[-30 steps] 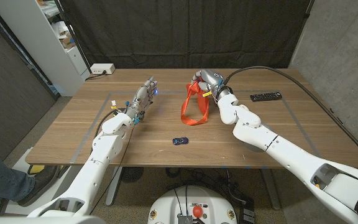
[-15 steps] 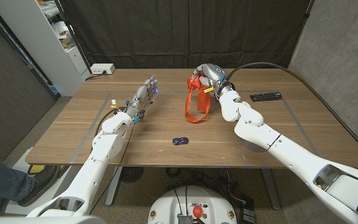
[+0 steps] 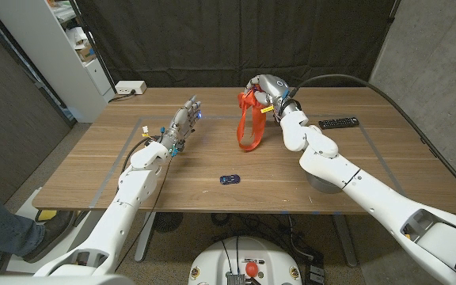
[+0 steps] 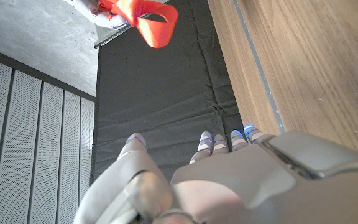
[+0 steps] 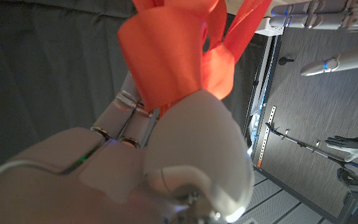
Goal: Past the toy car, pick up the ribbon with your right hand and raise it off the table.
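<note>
At the left, the left hand is seen standing over the table with its fingers extended, close together and holding nothing; in the left wrist view the fingertips are shown against the black curtain. Nearer the front edge, at the middle, the toy car is seen lying on the wood, untouched. Beyond it, the orange ribbon is gripped at its gathered top by the right hand, whose fingers are closed around it. The loop hangs down; whether its lowest fold is clear of the wood cannot be told. The lifting step is judged to be in hand, and a further upward raise is called for. At the right, a black remote is seen. The brown wooden surface is backed by a black curtain.
</note>
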`<state>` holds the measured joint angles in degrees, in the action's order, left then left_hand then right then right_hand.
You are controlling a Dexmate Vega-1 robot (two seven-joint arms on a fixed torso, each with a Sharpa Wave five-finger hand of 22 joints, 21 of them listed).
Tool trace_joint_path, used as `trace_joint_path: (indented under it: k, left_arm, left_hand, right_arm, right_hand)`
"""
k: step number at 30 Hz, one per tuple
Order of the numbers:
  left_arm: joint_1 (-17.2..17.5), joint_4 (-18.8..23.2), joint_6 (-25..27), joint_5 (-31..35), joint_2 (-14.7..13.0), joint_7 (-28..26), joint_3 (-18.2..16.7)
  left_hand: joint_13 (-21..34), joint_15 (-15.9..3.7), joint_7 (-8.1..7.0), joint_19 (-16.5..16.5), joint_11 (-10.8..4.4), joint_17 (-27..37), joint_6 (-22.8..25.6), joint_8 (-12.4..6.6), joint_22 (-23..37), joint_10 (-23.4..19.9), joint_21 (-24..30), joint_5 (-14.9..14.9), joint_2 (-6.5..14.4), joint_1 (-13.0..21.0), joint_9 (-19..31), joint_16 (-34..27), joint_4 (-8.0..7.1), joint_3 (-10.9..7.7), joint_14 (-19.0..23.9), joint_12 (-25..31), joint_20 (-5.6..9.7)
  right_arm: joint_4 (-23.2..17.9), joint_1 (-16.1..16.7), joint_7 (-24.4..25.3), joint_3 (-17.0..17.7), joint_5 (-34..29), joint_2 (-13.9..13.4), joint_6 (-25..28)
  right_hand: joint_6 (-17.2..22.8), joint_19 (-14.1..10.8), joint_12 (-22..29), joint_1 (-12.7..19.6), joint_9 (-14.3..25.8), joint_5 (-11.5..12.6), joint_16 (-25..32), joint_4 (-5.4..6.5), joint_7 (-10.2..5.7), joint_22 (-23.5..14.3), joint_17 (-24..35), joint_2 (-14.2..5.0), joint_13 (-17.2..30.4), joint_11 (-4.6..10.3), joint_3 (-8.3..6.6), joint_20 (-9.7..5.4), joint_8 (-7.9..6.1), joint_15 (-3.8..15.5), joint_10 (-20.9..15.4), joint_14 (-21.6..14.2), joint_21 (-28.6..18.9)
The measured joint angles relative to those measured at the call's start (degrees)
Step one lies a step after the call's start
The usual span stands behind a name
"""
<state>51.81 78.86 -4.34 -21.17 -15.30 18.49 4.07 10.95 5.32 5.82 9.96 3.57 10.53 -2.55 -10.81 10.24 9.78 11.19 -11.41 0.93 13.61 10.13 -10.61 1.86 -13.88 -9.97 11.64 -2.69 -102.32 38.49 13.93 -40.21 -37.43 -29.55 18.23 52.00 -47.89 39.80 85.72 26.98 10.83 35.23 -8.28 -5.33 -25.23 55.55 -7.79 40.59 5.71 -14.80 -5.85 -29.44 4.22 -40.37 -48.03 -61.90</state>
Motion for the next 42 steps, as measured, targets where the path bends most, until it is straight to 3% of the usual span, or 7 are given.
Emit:
trace_joint_path:
  k: [42]
  left_arm:
    - [0.5,0.8,0.4,0.2,-0.1,-0.2,0.2]
  left_hand:
    - [0.0,0.00,0.31,0.0,0.00,0.0,0.3,0.00,0.0,0.0,0.0,0.0,0.2,-0.2,0.0,0.0,0.20,0.07,0.0,0.0,0.00]
  right_arm:
    - [-2.4,0.4,1.6,2.6,-0.2,0.7,-1.5]
  right_hand:
    - [0.0,0.0,-0.9,-1.1,0.3,-0.1,-0.4,0.23,0.00,1.1,1.6,0.07,0.7,-0.28,-0.73,0.01,0.43,-0.10,-0.7,-0.3,-2.8]
